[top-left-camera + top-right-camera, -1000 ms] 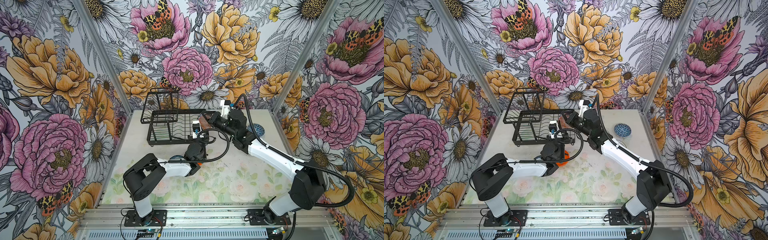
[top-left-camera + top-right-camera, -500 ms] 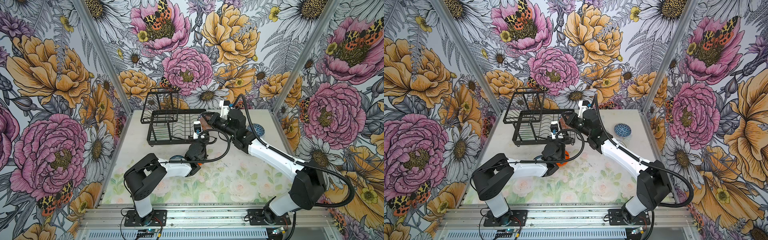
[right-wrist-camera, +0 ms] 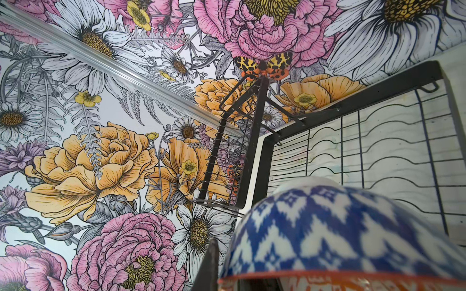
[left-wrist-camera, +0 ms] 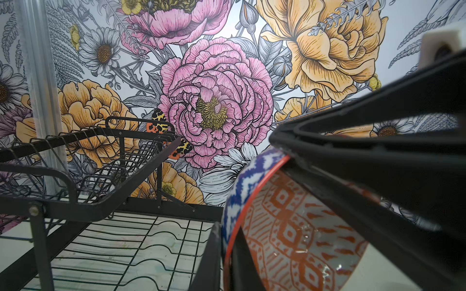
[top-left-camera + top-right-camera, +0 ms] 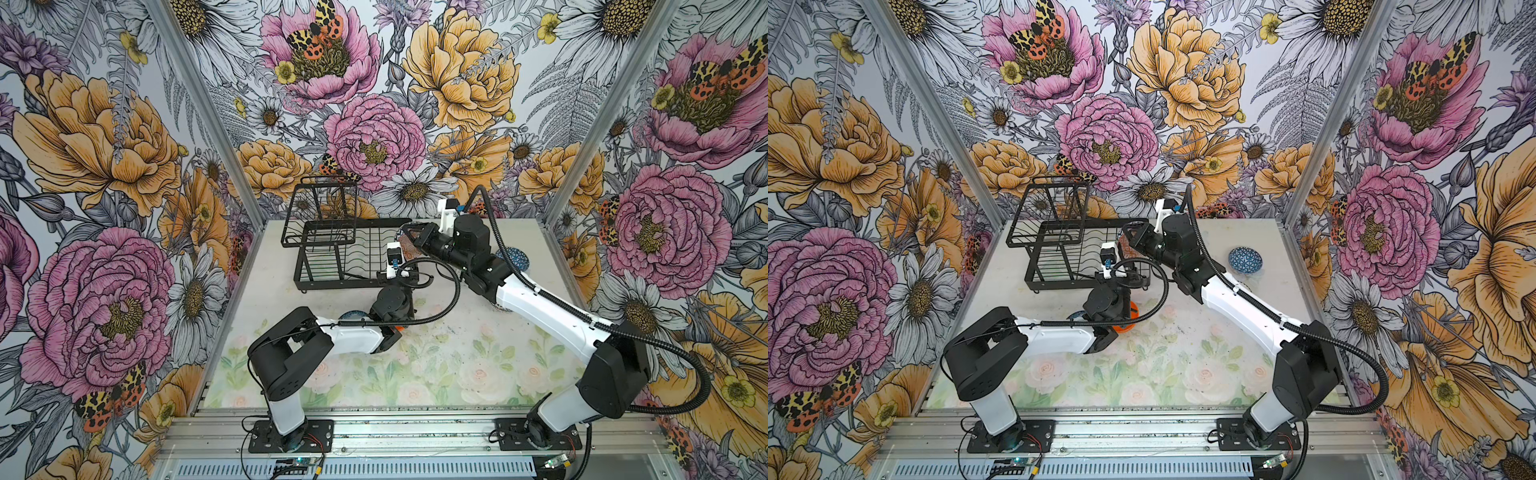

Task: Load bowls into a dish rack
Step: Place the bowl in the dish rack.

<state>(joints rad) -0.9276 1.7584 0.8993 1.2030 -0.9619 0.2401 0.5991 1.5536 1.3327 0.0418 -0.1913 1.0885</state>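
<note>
One black wire dish rack [image 5: 336, 284] stands at the back of the bench [image 5: 457, 345], and two arms meet at its right end. The right tool [image 5: 411, 239] clamps the rim of one orange-patterned bowl [image 4: 290, 234], blue-and-white outside. The bowl is tilted on edge at the end of the rack's low tray; whether it touches the wires I cannot tell. The left tool [image 5: 405, 277] also grips its rim near the rack's front corner, one finger on each side. At least three more bowls lie on the bench. One dark blue geometric bowl [image 5: 1246, 260] is well right of the rack. One plain orange bowl [image 5: 1126, 328] and one bluish bowl [image 5: 352, 314] are both half hidden under the left arm.
</note>
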